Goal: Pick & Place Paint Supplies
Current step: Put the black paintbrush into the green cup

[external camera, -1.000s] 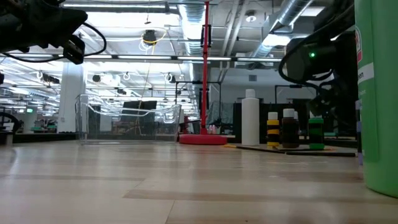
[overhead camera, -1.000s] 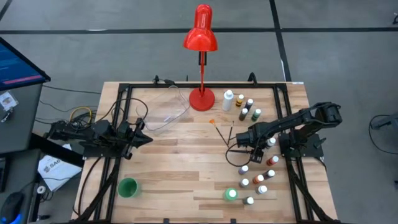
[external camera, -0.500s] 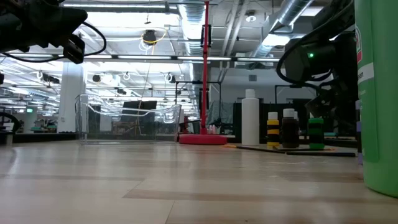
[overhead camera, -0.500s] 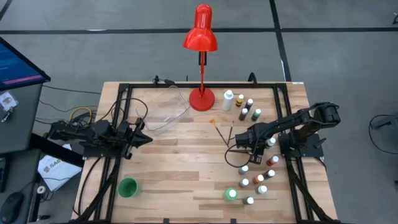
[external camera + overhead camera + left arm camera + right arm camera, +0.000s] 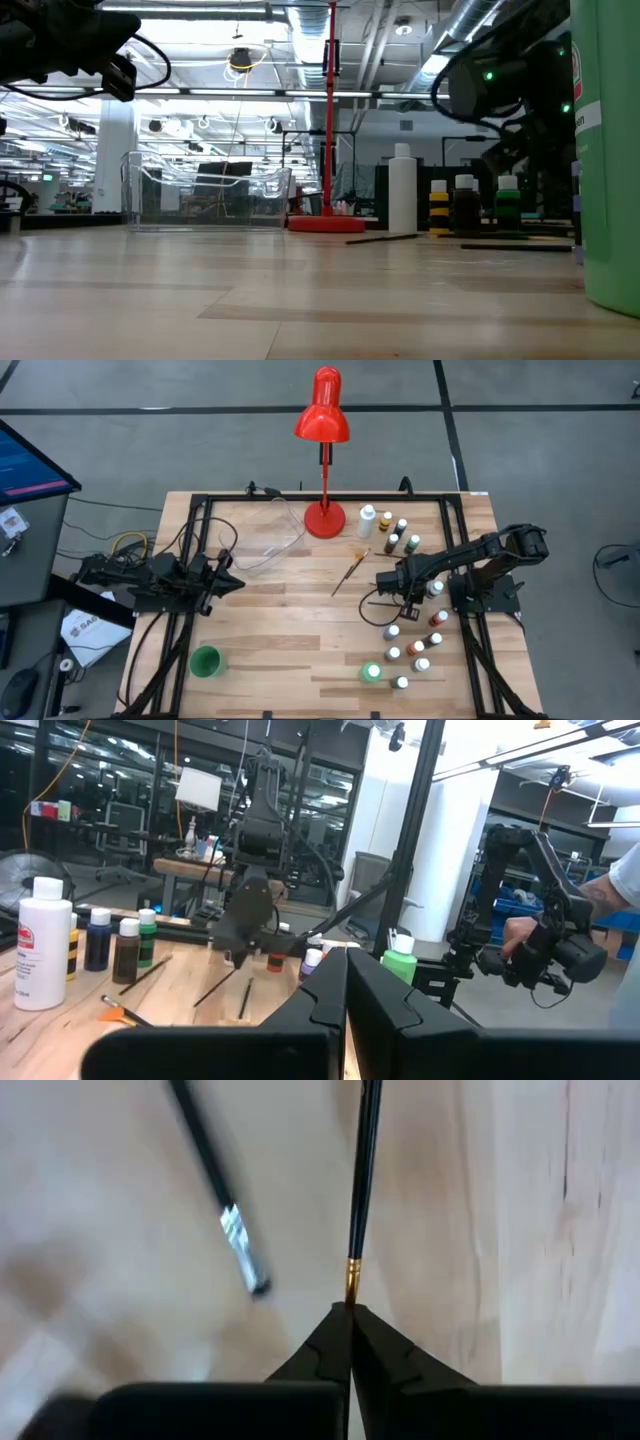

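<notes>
My right gripper (image 5: 383, 582) (image 5: 350, 1308) is shut on a thin dark-handled brush (image 5: 362, 1170) at the table's right middle. A second brush (image 5: 225, 1210) lies loose beside it, blurred. In the high view one thin brush (image 5: 350, 572) shows slanting on the wood just left of that gripper. Small white-capped paint bottles stand in a far cluster (image 5: 392, 532) and a near-right cluster (image 5: 415, 645). My left gripper (image 5: 235, 584) (image 5: 347, 960) waits shut at the left, holding nothing. My right gripper pinches the brush at the bristle end of its gold ferrule (image 5: 351, 1285), at the brush's end, between its two fingertips. The dark handle runs straight away from the fingers, in line with them. Whether the brush is clear of the wood I cannot tell.
A red desk lamp (image 5: 323, 515) stands at the far middle, with a clear container (image 5: 265, 542) to its left. A green cup (image 5: 205, 661) sits near left. A green bottle (image 5: 605, 150) looms at the low view's right. Bare wood lies in the table's middle.
My right gripper has shut on the end of one brush. The brushes in front of it have shifted: one has swung round and now lies slanted toward the table's left and near side. The bottles and my left arm have stayed put.
</notes>
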You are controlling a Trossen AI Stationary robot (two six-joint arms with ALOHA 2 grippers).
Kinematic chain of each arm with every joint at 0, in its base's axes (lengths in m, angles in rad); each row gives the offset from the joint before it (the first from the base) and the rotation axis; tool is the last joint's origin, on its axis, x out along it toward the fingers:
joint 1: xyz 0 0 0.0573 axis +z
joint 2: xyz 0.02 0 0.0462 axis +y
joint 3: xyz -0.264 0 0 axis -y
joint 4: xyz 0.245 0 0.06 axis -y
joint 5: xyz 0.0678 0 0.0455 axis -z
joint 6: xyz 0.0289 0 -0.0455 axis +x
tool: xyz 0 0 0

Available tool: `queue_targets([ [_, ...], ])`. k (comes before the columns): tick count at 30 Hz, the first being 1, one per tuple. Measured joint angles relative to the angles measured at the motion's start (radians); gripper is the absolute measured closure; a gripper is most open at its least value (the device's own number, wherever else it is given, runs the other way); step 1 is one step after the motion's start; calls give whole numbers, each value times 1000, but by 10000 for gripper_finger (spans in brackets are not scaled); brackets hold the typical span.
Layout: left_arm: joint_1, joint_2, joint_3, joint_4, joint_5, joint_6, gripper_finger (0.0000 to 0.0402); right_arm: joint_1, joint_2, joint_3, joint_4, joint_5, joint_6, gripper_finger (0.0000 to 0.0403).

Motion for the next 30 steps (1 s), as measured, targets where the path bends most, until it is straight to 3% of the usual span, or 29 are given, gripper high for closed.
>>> queue_targets([
  [8,0,0,0,43,0,-1,400,-20,-60,116,-54,-44,-29,403],
  [23,0,0,0,202,-79,-45,400,-62,-79,333,-28,-282,-84,403],
  [27,0,0,0,278,-82,-47,400,-68,-79,386,-28,-296,-85,403],
  [30,0,3,0,330,-152,-93,400,-68,-79,423,-27,-296,-84,403],
])
